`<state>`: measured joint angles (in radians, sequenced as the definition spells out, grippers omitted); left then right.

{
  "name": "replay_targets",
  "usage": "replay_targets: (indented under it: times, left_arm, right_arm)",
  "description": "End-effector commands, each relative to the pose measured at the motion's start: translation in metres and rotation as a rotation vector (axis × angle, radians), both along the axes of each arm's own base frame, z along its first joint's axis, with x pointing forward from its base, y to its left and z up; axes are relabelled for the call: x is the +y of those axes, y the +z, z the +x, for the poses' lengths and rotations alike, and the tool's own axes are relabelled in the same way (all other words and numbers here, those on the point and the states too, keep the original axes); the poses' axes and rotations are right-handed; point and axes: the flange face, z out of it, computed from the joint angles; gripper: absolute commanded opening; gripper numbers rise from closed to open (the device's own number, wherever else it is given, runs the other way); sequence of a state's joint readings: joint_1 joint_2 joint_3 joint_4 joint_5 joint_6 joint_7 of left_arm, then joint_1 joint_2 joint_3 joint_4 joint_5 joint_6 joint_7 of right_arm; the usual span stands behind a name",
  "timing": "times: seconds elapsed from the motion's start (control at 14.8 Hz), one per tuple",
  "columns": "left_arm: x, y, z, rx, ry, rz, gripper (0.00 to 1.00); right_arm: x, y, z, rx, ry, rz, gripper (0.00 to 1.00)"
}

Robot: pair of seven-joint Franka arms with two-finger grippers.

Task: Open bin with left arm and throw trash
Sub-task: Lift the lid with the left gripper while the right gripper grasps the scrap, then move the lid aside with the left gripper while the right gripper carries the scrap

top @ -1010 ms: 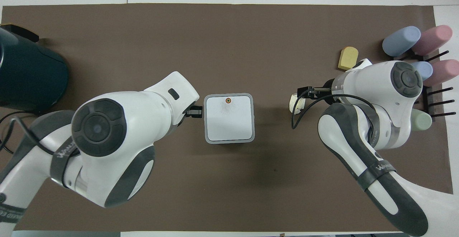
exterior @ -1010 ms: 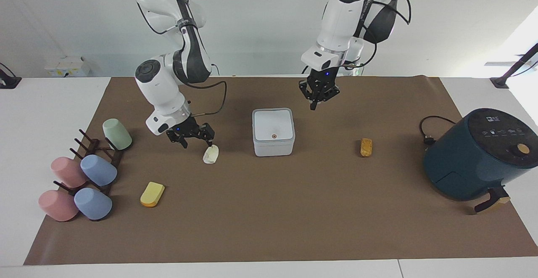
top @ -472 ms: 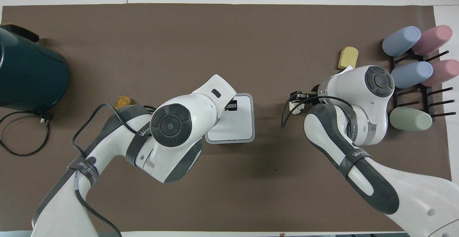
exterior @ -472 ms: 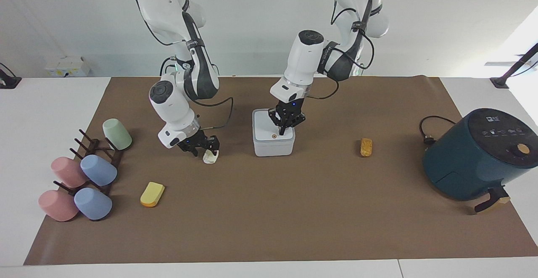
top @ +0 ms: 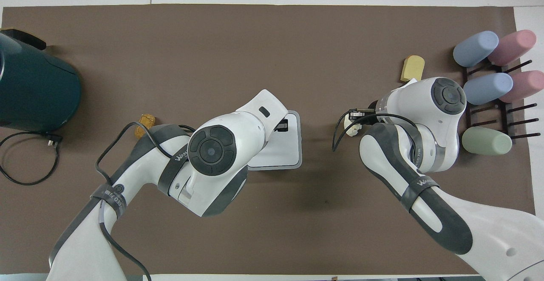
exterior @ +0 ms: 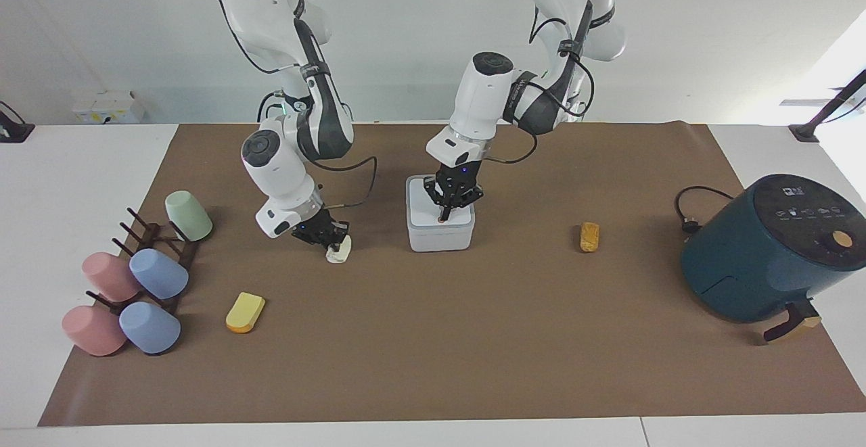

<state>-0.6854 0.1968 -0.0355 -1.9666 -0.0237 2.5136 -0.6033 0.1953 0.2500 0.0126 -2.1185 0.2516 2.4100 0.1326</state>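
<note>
Two steps ran at once. The left gripper (exterior: 443,218), fingertips together, pressed down on the brass dot on the lid of the bin (exterior: 440,237), which sat mid-table with the lid down. The right gripper (exterior: 331,243) had its fingers clamped on the lump (exterior: 340,251), which rested on the mat between the bin and the cup rack (exterior: 159,251), toward the right arm's end. As a judgement, the lid release was being worked and the first scrap had just been gripped but not lifted. Next, the lid would need to spring up and the left gripper would have to clear the opening, then the right would lift the lump and carry it over the bin. The wedge (exterior: 245,312) lay farther from the robots, near the cups, and the chunk (exterior: 589,237) lay toward the left arm's end, between the bin and the air fryer (exterior: 764,257). Room was ample: bare mat ringed the bin, and the stretch between lump and bin was open. The tight spot was the bin itself, where both grippers would meet over one small opening.
</note>
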Motion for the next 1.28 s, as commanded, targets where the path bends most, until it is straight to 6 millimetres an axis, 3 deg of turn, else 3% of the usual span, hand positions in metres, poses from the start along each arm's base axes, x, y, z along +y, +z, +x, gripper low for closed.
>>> replay_targets:
  times: [0.0,0.13,0.34,0.47,0.67,0.81,0.94,1.15,1.21]
  left_arm:
    - [-0.004,-0.025,-0.011,0.036,-0.003,0.037,0.0]
    - [-0.007,-0.025,-0.022,0.089,-0.021,0.087,0.0]
    - [0.012,0.023,-0.031,0.131,-0.021,0.128,0.0]
    - [0.028,0.037,-0.043,0.196,-0.02,0.188,0.0]
    - [0.076,0.064,-0.051,0.301,0.005,0.27,0.0]
    - [0.111,0.078,-0.052,0.333,0.056,0.283,0.0]
    - [0.14,0.089,-0.051,0.323,0.071,0.269,0.0]
    - [0.188,0.097,-0.027,0.324,0.085,0.258,0.0]
    - [0.202,0.1,-0.018,0.318,0.112,0.248,0.15]
  right_arm:
    - [0.001,0.021,0.009,0.029,-0.016,0.024,0.0]
    - [-0.001,0.045,0.019,0.05,-0.008,0.033,0.0]
    - [-0.011,0.08,0.032,0.081,-0.008,0.048,0.0]
    - [-0.012,0.1,0.037,0.101,0.0,0.055,0.0]
    - [-0.007,0.128,0.033,0.13,-0.04,0.06,0.0]
    - [0.007,0.153,0.033,0.133,-0.09,0.064,0.0]
    - [0.044,0.174,0.03,0.156,-0.172,0.117,0.0]
    - [0.111,0.183,0.02,0.152,-0.315,0.178,0.0]
    - [0.134,0.183,0.014,0.131,-0.338,0.191,0.0]
